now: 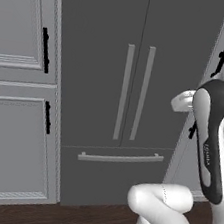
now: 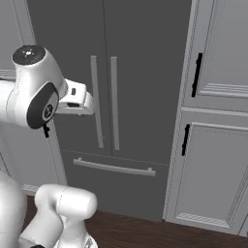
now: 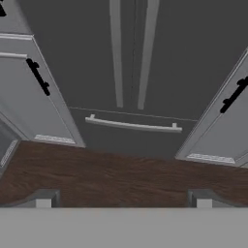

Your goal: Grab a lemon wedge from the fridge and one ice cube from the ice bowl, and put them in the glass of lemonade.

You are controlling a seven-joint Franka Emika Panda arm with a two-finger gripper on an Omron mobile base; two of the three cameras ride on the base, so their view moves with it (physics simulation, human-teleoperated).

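The fridge (image 1: 101, 57) is a tall dark grey unit with both doors shut. Two long light-grey bar handles (image 1: 124, 90) run down its middle, and a drawer handle (image 1: 120, 158) lies across below them. It also faces me in the right base view as the fridge (image 2: 140, 58) and in the hand view as the fridge (image 3: 87, 48). My gripper (image 3: 123, 199) is open and empty, held some way back from the doors and pointing at the fridge's lower part. The lemon wedge, the ice bowl and the glass of lemonade are out of view.
Light grey panelled cabinets (image 1: 12, 120) with black handles stand to the left of the fridge, and more cabinets (image 2: 213, 160) to its right. A dark wood floor (image 3: 121, 174) runs in front of them. My own white arm (image 1: 208, 142) rises close in front of the right-hand cabinets.
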